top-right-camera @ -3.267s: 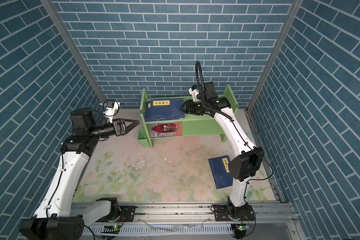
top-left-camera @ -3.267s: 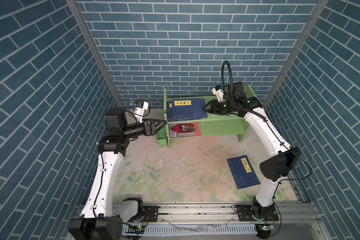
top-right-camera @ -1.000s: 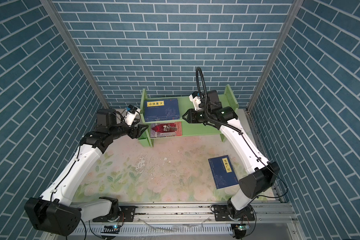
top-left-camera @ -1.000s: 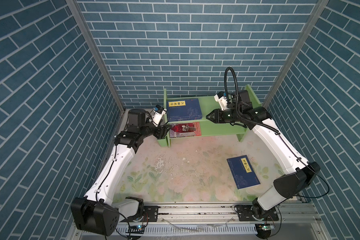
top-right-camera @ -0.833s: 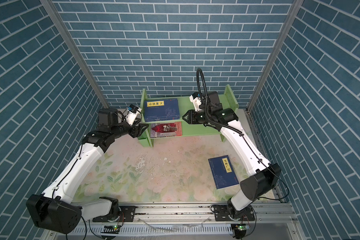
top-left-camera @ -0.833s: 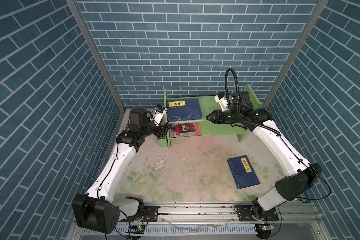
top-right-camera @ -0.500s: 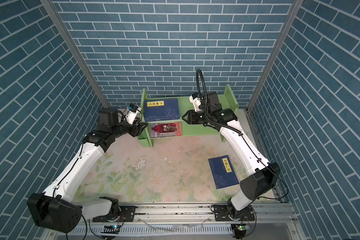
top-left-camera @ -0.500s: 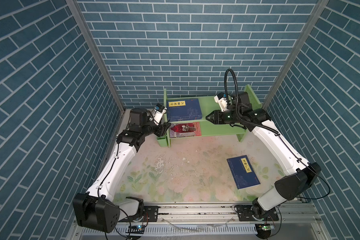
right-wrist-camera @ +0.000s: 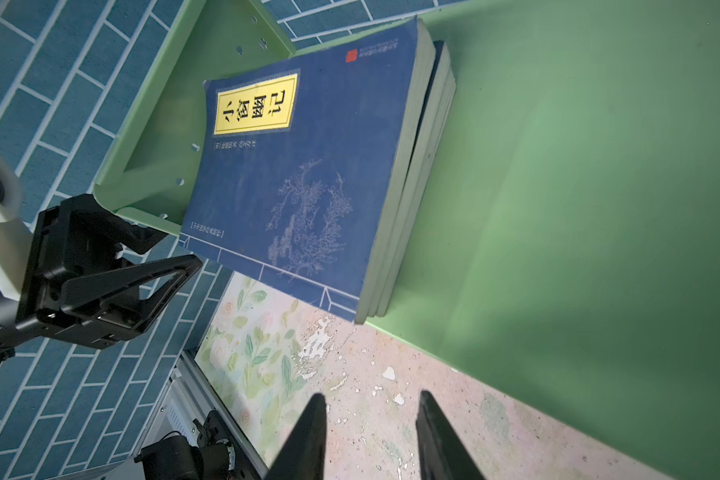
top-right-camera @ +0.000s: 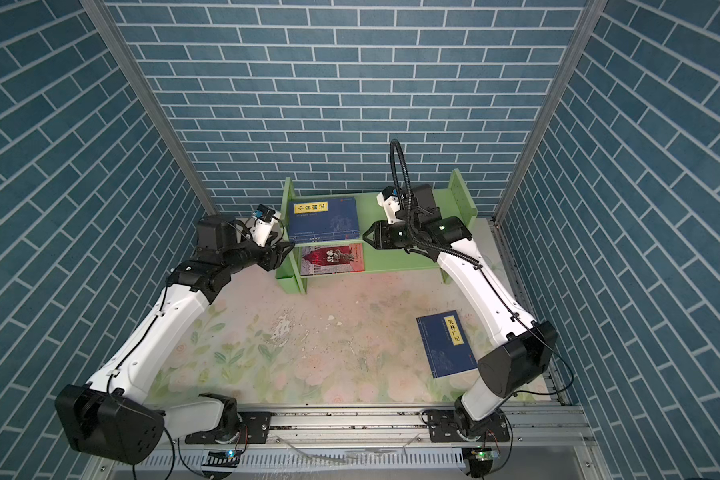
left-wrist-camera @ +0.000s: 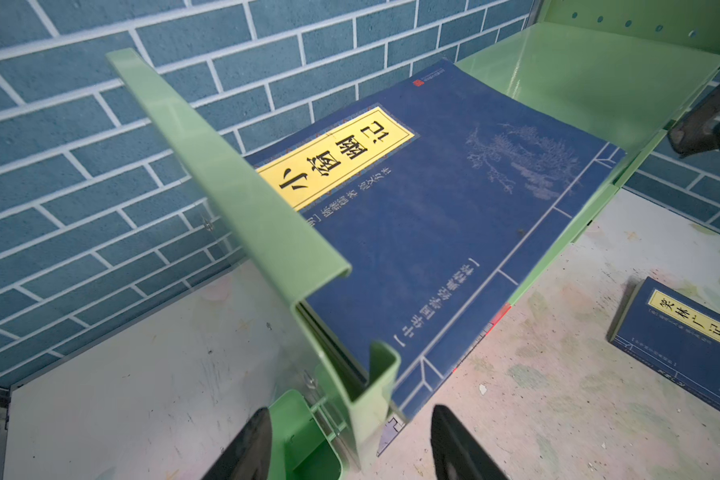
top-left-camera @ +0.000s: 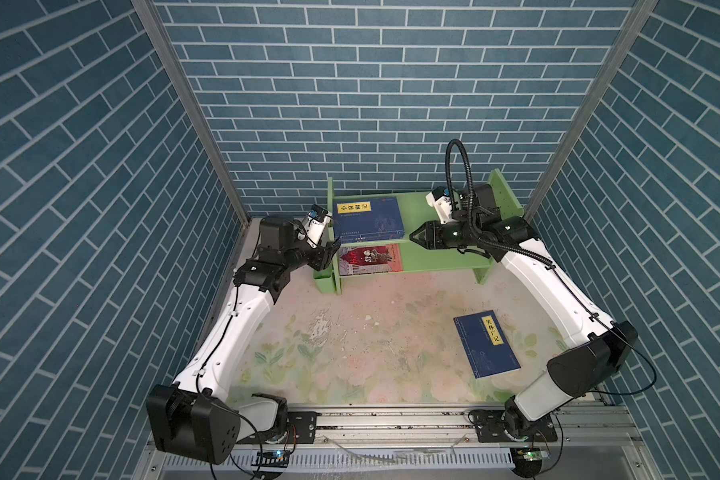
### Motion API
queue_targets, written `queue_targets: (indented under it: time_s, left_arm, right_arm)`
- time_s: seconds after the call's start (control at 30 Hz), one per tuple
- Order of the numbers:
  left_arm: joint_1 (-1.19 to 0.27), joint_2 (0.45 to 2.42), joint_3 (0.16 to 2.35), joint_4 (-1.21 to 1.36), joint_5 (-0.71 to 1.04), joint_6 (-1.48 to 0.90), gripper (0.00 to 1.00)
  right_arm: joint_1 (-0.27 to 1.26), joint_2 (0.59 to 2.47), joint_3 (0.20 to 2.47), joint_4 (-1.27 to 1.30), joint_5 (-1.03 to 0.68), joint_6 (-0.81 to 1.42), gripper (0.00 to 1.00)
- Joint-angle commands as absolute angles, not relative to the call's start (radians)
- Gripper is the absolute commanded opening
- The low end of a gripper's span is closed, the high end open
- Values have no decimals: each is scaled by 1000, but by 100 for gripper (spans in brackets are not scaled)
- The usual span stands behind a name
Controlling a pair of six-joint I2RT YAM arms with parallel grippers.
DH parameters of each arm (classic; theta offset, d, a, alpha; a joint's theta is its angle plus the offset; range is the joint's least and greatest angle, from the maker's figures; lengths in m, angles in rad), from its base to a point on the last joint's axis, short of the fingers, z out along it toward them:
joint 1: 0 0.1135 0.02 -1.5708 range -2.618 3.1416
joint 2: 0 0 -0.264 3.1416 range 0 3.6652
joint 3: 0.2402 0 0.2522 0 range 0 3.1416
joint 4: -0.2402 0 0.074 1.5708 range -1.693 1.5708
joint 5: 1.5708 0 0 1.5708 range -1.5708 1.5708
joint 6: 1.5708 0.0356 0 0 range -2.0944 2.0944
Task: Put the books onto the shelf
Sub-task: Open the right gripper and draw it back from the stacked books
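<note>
At 10 o'clock on the table [top-left-camera: 350, 340], the left gripper [top-left-camera: 330, 252] stands open, jaws straddling the small green cup [left-wrist-camera: 304, 432] and the front edge of a side panel of the shelf [top-left-camera: 501, 194], gripping nothing. On the top tier's left end lies a stack of dark blue books [top-left-camera: 368, 220], yellow title label up, a near corner jutting past the front lip; the tier's right half is bare. Below lies the red-and-grey book [top-left-camera: 370, 259]. At 1 o'clock the right gripper [top-left-camera: 412, 237] hovers part-open and empty off that lip. At 4 o'clock a loose blue book [top-left-camera: 486, 349] lies flat near the table's right edge.
</note>
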State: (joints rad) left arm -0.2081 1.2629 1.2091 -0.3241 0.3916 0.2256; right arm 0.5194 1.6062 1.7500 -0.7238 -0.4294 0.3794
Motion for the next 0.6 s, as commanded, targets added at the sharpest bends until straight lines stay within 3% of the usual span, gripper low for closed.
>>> queue_targets:
  time_s: [0.0,0.57]
  left_arm:
    - [-213,1274,1229,-307,376,218,62]
    - [-213,1278,1226,-291,338,198,62]
  right_arm:
    - [526,1620,1766,-717,-440,371,38]
    - [527,1633,1776,-716,-446,371,40]
